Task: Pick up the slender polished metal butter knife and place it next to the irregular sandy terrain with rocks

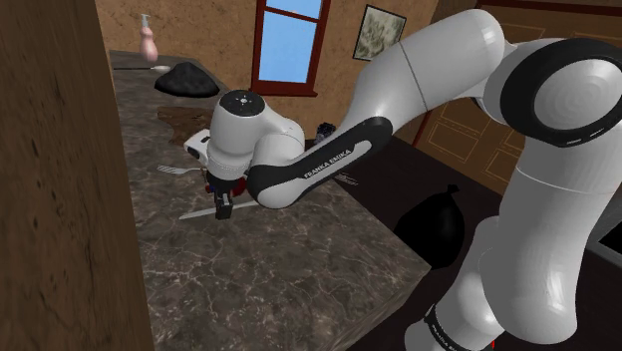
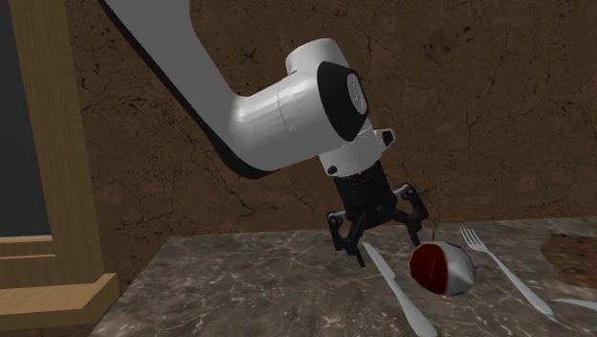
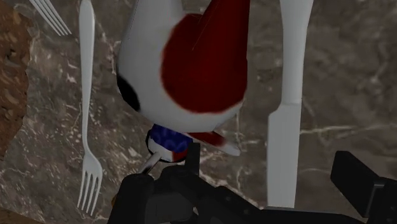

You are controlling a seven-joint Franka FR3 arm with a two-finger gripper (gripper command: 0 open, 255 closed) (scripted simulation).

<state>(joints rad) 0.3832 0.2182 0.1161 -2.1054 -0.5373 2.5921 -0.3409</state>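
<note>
Pale-grey butter knife [image 2: 394, 282] lies ungrasped on the counter [image 2: 239, 278]; gripper [image 2: 380, 237] hovers above it, jaws apart; grasp and transfer to sandy terrain [image 2: 572, 257] remain.

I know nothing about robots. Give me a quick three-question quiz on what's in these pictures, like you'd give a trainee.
1. True or false: the gripper has its fingers pressed shut together.
2. What lies between the butter knife and the fork? A) a red and white object B) a cup C) a plate
3. Which utensil lies nearer the gripper?
Key: 1 false, the fingers stand apart. 2 A. 3 the butter knife.
</note>
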